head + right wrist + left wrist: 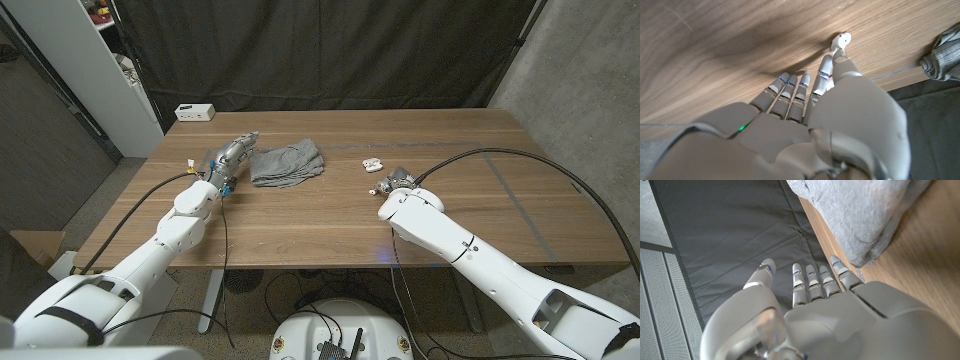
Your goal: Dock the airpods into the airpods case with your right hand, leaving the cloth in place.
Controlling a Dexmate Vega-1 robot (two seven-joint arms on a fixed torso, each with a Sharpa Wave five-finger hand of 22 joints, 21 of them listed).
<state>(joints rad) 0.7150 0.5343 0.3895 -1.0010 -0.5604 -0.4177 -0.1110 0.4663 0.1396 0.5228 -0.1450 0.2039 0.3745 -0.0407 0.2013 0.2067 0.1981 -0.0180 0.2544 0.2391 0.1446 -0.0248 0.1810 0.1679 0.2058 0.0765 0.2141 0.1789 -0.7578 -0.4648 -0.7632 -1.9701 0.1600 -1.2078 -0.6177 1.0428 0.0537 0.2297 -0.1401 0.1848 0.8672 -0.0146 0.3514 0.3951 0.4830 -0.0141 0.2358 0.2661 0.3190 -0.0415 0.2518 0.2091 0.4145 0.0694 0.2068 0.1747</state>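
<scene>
The left hand point(230, 160) is raised above the wooden surface point(330, 220) with its fingers stretched out and close together, holding nothing; the left wrist view shows the fingertips reaching to the edge of the grey cloth point(865, 215). In the head view the cloth point(287, 163) is a crumpled heap just beside that hand, toward the middle of the surface. Further right, the white airpods case point(372, 162) sits near the right hand point(398, 180), a little beyond it. In the right wrist view the right hand point(805, 100) has its fingers extended down to the wood, and a white airpod point(840, 41) sits at the tips of the thumb and the nearest finger; whether it is pinched or only touched I cannot tell. A small white box point(194, 112) rests at the far left corner of the surface. Dark curtains hang behind it, and a white shelf unit point(120, 70) stands at the left.
</scene>
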